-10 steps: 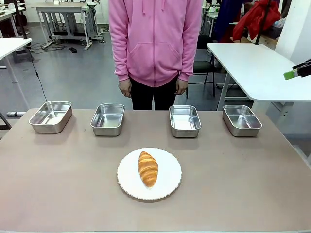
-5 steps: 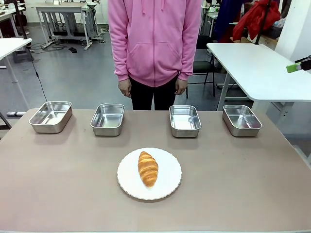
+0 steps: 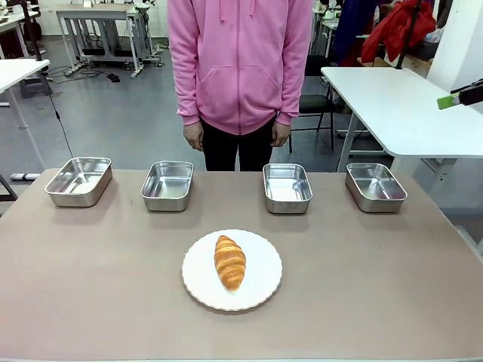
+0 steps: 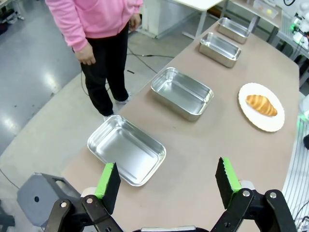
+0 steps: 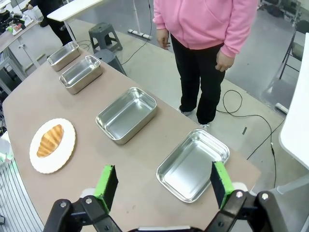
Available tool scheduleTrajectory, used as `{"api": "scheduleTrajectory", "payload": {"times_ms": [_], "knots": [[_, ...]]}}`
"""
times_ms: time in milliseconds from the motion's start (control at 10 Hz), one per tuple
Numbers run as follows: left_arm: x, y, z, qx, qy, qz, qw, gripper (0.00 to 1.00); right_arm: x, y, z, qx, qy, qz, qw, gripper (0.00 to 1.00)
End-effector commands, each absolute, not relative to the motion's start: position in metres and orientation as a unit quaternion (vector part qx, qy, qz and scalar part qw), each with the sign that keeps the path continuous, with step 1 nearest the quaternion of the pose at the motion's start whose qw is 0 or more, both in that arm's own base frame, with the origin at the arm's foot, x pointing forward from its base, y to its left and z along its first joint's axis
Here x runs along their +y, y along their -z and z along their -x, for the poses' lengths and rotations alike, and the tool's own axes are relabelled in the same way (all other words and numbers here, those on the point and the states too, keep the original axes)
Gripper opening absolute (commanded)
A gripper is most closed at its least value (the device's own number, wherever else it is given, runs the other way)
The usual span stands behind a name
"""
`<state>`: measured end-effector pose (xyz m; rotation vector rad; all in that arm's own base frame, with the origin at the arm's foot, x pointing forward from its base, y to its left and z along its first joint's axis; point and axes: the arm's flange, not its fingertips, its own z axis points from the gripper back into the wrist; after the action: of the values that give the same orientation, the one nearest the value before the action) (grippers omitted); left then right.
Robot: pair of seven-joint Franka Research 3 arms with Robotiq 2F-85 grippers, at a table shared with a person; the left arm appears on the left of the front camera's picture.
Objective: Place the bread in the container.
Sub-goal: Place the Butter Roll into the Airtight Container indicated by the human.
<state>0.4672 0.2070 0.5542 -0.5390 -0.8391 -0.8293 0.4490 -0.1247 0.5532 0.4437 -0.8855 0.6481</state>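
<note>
The golden-brown ridged croissant (image 3: 230, 262), tapered at both ends, lies lengthwise in the middle of a round white scallop-edged plate (image 3: 263, 280) on the near centre of the brown worktop (image 3: 90, 294), with neither arm touching it. Beyond it, four shallow rectangular stainless-steel containers stand in a row along the far edge, all empty and well apart from the plate.

Starting at the left, the left wrist view shows the left jaws spread wide with nothing between them. Their green pads (image 4: 106, 179) are raised above the worktop's left end, near the leftmost container (image 3: 78, 181). Next come the second container (image 3: 167, 185) and the third container (image 3: 287, 188), with the plate nearer the camera, between these two. A person in a pink hooded top (image 3: 240, 68) stands behind that gap, both hands (image 3: 195, 137) hanging at the sides. The rightmost container (image 3: 375, 186) sits near the worktop's right end. In the right wrist view the right jaws are likewise wide open and empty, raised over that end. In the front view one green pad tip (image 3: 447, 101) pokes in at the right edge, high over a white table (image 3: 392, 113) behind.
</note>
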Motion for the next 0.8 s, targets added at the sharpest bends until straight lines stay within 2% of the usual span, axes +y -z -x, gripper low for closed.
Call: {"api": "scheduleTrajectory", "payload": {"times_ms": [0, 700], "knots": [[0.2042, -0.5569, -0.4653, -0.395, 0.371, 0.252, 0.802, 1.00, -0.1280, -0.5524, -0.4557, -0.430, -0.312, -0.214, 0.820, 1.00], [0.2067, -0.5560, -0.4682, -0.387, 0.366, 0.251, 0.808, 1.00, -0.1319, -0.5554, -0.4619, -0.433, -0.283, -0.223, 0.827, 1.00]]}}
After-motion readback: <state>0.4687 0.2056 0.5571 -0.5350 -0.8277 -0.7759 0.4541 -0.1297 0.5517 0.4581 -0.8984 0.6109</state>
